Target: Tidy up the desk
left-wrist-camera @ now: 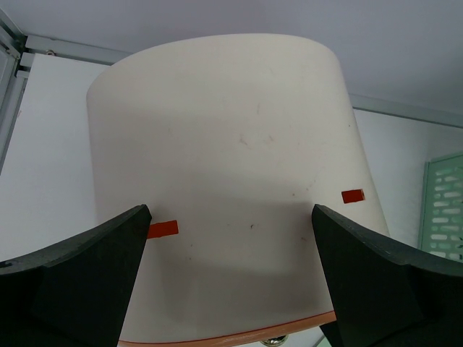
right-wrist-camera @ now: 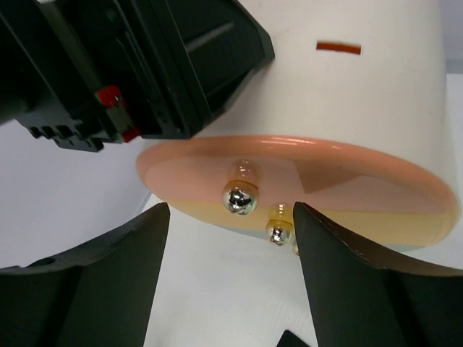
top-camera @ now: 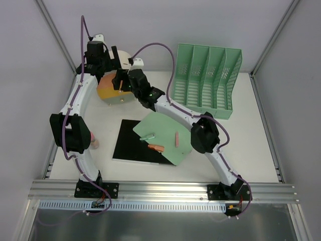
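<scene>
L claw (left-wrist-camera: 230, 217) stands wide open, gripping nothing: its two dark fingers (left-wrist-camera: 87, 275) point at the curved side of a white drawer cabinet that spreads wider than the gap btwn them, so the cabinet sits ahead of the claw, not inside it; whether a fingertip touches the wall, can't tell. Two small red tabs (left-wrist-camera: 163, 228) show on that wall just ahead of the fingertips. R claw (right-wrist-camera: 230, 210) is open too, nothing held, aimed at the cabinet's front, orange, yellow & green drawers w/ shiny knobs sticking out right ahead of the gap. In R wrist view, L claw sits up & left of R claw, close against the cabinet's side. Desk (top-camera: 251, 150) lies beneath both claws, white & matte, running back from them to the alu rail (top-camera: 160, 188). Right of R claw stands a green file rack (top-camera: 205, 80). Behind R claw, toward the rail, a green sheet (top-camera: 168, 150) lies partly over a black sheet (top-camera: 125, 145), w/ an orange pen (top-camera: 156, 147) & a pink stick (top-camera: 176, 138) on the green one.
</scene>
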You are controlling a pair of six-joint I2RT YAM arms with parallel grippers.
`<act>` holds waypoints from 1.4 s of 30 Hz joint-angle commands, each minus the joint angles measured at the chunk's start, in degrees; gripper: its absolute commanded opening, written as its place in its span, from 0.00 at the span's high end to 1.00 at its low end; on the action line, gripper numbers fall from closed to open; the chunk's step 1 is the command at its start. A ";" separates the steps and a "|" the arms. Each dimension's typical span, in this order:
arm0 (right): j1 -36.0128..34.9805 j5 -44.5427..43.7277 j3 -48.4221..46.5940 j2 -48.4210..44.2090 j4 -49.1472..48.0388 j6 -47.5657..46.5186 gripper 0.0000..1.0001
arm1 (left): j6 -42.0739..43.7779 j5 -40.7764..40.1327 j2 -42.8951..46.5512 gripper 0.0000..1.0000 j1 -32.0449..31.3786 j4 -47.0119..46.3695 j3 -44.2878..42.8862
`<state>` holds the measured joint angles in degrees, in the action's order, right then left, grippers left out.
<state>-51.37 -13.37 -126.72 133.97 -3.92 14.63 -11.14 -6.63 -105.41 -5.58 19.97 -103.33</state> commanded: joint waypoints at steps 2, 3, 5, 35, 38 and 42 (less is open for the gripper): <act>-1.27 -3.42 -0.03 -0.20 -2.23 1.19 0.27 | 0.59 1.27 1.43 0.04 -0.57 3.59 1.46; -1.45 -3.77 0.15 0.06 -2.23 1.45 0.27 | 0.59 1.27 1.43 0.04 -0.57 3.59 1.46; -1.62 -4.91 0.15 0.32 -2.40 1.54 0.29 | 0.68 1.27 1.52 0.04 -0.57 3.68 1.46; -3.12 -15.55 -1.95 3.49 -4.95 0.57 0.40 | 0.41 1.01 3.45 0.04 -0.66 5.08 2.87; -3.29 -15.73 -1.96 3.40 -5.22 0.83 0.40 | 0.33 1.27 3.98 0.04 -0.66 5.26 2.87; -3.64 -16.08 -1.17 2.35 -6.01 0.75 0.40 | 0.33 1.36 4.59 0.04 -0.66 5.26 2.96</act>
<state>-54.33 -26.37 -126.63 138.61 -5.30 15.38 -11.16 -6.50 -103.35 -5.61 20.49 -101.30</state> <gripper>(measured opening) 0.603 0.960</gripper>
